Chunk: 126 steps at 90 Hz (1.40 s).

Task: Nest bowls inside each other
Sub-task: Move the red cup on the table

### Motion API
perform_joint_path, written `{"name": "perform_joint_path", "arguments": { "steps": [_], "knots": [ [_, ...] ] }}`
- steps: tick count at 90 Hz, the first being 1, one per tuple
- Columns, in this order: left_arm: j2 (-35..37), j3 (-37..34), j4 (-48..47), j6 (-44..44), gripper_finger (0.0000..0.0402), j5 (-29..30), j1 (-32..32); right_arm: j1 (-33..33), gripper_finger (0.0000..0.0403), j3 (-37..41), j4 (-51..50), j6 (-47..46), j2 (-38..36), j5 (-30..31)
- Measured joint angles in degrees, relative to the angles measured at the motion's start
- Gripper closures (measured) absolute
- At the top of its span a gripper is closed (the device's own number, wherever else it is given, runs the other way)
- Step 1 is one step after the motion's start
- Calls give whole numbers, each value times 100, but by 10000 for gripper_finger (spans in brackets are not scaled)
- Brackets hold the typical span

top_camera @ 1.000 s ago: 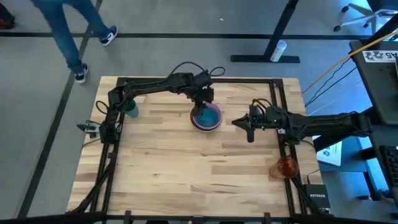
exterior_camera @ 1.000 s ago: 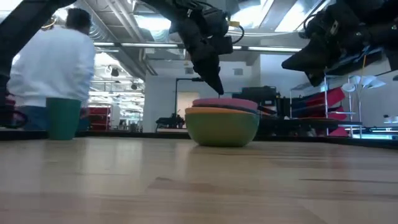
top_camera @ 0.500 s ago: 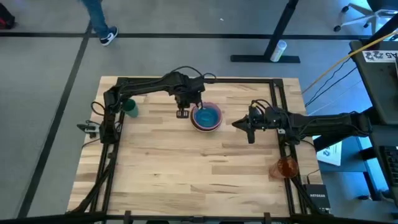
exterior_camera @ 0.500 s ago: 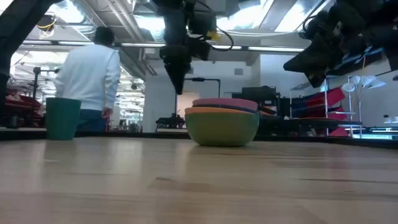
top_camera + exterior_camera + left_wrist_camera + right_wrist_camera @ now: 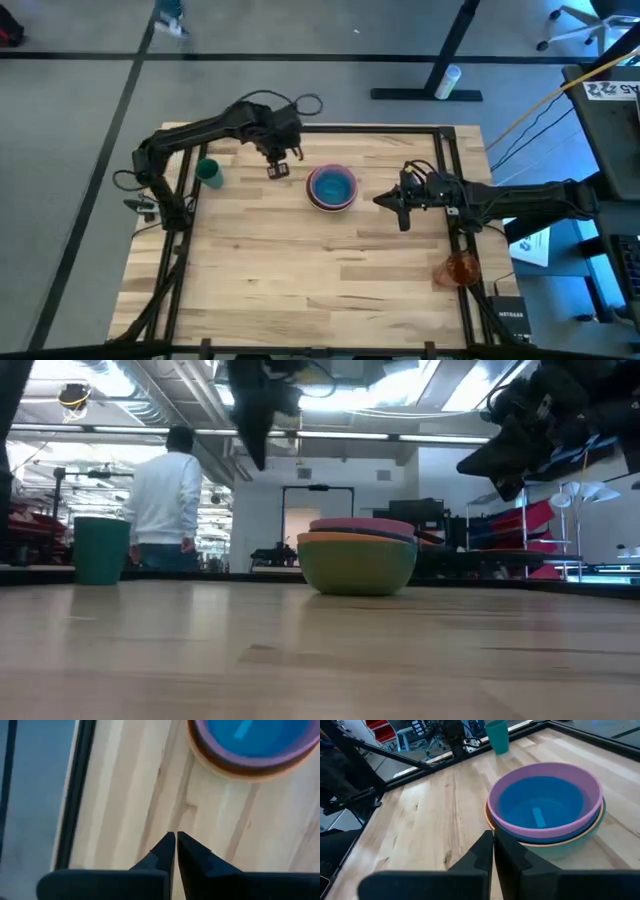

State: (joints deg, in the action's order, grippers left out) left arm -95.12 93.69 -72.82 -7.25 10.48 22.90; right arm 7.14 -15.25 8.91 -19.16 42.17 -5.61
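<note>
The bowls stand nested in one stack (image 5: 332, 187) on the table's far middle: bright blue innermost, pink around it, orange and a greenish outer bowl (image 5: 357, 567) below. The stack's bottom rests on the wood. My left gripper (image 5: 278, 170) hangs shut above the table, left of the stack, holding nothing; its wrist view shows the stack's rim (image 5: 250, 765) beyond the fingertips (image 5: 175, 837). My right gripper (image 5: 382, 198) hovers shut to the right of the stack (image 5: 545, 812), above the table and apart from it.
A small dark-green cup (image 5: 209, 173) stands near the table's far left corner (image 5: 101, 549). A see-through orange-red cup (image 5: 460, 268) sits at the right edge. A black frame (image 5: 445, 150) runs along the table's sides. A person (image 5: 170, 500) walks in the room behind.
My left gripper has risen from above the bowl stack and moved toward the table's left edge, ending clear of the stack. The stack and my right gripper have kept still. The person behind the table has walked on.
</note>
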Motion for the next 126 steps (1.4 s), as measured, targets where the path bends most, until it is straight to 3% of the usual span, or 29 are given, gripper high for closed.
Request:
{"name": "perform_joint_path", "arguments": {
  "steps": [26,57,91,111,126],
  "knots": [
    [1302,-1853,307,1053,401,314,157,0,403,0,20,13,1,-2],
    [2169,-3018,354,1884,401,542,152,0,403,-138,-221,-35,2,-384],
    [3008,-3827,447,2355,401,537,146,-4,403,-1826,-3355,108,3,-115],
    [3472,-3946,438,2396,401,520,146,-61,403,-2794,-5678,-695,114,-336],
    [3641,-3946,438,2353,401,533,152,-564,403,-3088,-6651,-1372,214,-602]
  ]
}}
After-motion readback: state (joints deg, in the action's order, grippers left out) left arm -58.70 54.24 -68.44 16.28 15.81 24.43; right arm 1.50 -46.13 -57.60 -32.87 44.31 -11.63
